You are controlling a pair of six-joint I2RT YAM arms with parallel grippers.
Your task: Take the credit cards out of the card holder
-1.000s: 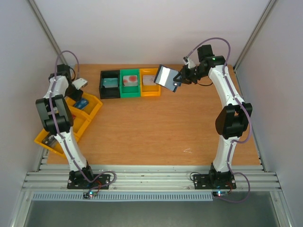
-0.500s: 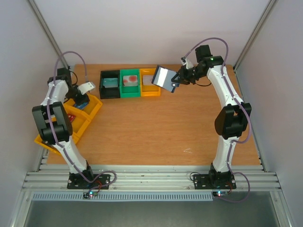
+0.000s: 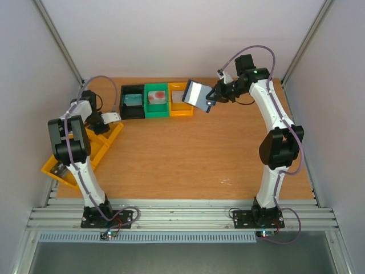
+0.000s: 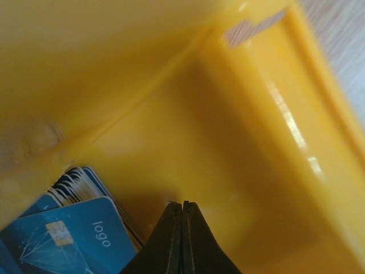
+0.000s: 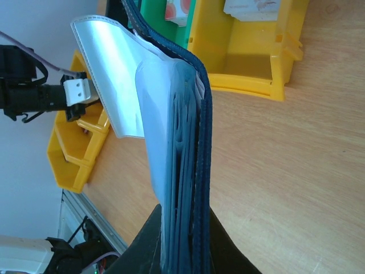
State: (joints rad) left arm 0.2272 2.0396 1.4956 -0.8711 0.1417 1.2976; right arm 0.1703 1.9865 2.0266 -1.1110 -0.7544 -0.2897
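Gripping the card holder (image 3: 195,94) by one edge, the right gripper (image 3: 213,98) holds it raised off the table (image 3: 188,154), its pale pocket pages fanning away from the fingers. A row of small bins (image 3: 156,113) sits just beyond it. The left gripper (image 4: 182,212) is closed on nothing inside a yellow tray (image 4: 256,142). Blue credit cards (image 4: 63,240) lie stacked just beside its fingertips.

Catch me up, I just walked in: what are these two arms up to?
The right gripper holds the slate-blue folding card holder up off the table, near the row of small black, green and yellow bins. The left gripper, shut and empty, hangs over a large yellow plastic tray where blue credit cards lie stacked.
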